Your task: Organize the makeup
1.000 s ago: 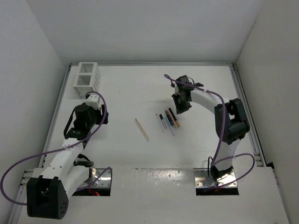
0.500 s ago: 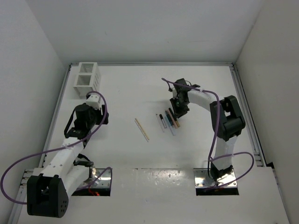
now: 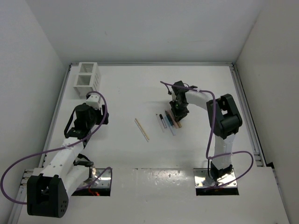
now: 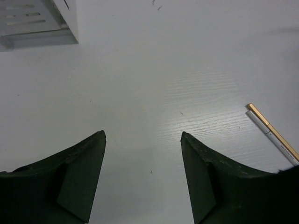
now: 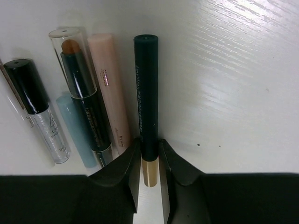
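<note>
A: What do the right gripper's (image 5: 149,150) fingers (image 5: 124,165) have between them?

B: A dark green stick (image 5: 146,84). Its gold end sits in the gap and both fingers press against its sides, so they are clamped on it. It lies flat on the table (image 5: 233,70), pointing away from the wrist.

A: And beside it?

B: Close by its left side is a peach stick (image 5: 107,88). Next comes a dark stick with a clear cap (image 5: 79,84) and a brownish tip inside, then a pale blue stick (image 5: 77,133) half tucked under that one. A clear tube with a black cap (image 5: 37,107) lies a little apart.

A: Does the overhead view add anything?

B: It shows the right gripper (image 3: 178,113) at the right edge of that cluster, mid-table, and a long tan stick (image 3: 142,129) lying to the left with a thin silver one beside it. Colours in the cluster are too small to tell there.

A: The left gripper (image 4: 142,140)?

B: Its fingers (image 4: 79,177) stand wide apart over bare table, holding nothing. Its camera catches the tan stick (image 4: 273,130) at the far right with the silver one along it, and the corner of a white slatted box (image 4: 37,23).
</note>
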Robot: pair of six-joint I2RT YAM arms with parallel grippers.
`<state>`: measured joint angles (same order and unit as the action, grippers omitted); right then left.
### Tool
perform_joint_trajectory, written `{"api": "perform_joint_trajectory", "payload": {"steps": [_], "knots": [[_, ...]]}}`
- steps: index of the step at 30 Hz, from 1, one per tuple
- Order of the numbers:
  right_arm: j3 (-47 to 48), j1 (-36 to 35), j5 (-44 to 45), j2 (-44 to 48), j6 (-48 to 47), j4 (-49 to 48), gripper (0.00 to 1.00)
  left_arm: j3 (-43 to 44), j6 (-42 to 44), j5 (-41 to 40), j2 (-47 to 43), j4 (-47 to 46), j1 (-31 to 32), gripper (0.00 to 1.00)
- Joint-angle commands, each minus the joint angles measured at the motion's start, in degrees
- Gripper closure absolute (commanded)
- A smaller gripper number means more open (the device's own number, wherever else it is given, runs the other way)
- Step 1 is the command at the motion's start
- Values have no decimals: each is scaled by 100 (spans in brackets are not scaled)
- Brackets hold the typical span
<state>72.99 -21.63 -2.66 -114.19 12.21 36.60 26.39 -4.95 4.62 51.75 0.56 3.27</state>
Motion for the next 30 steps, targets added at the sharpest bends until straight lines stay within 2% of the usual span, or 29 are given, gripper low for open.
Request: {"api": "perform_joint_trajectory", "payload": {"steps": [1,3,5,6,9,12,14,16,17,18,19,20,22,23,25,30], "knots": [[-40,-35,396,-77,27,128,79,-11,29,-5,2,-152,-54,29],[-31,-8,389,-147,10,181,86,-11,90,-5,2,-205,-54,29],[-30,62,397,-182,1,198,98,-11,291,170,2,-257,-54,29],[-31,123,415,-165,1,190,100,-11,397,258,2,-258,-54,29],[-83,211,432,107,-218,-20,100,225,844,950,55,-258,-54,29],[-101,212,556,721,-561,-258,100,410,1013,1978,160,-468,-54,32],[-249,177,416,1345,-790,-767,100,603,1014,2857,414,-863,-54,33],[-373,89,136,1977,-973,-1531,100,858,839,3812,634,-1285,-54,33],[-556,54,-188,2128,-1001,-1690,100,937,673,4070,748,-1469,-54,33],[-619,19,-635,2373,-1036,-2265,100,990,218,4290,862,-1697,7,33],[-741,-86,-892,2584,-1080,-2428,100,1052,5,4615,1037,-2195,103,33],[-873,-218,-1565,2734,-1106,-2812,100,1052,-162,4722,1100,-2418,182,33],[-1084,-656,-1921,2884,-1176,-3577,100,1052,-506,4924,1170,-2989,402,27],[-1094,-850,-2254,2902,-1177,-3616,100,1104,-620,4925,1223,-3165,464,25],[-1086,-1036,-2432,2894,-1177,-4263,100,1175,-927,4925,1276,-3473,569,20],[-936,-1511,-3038,2543,-1168,-5100,100,1307,-1052,4873,1347,-3527,702,20]]}}
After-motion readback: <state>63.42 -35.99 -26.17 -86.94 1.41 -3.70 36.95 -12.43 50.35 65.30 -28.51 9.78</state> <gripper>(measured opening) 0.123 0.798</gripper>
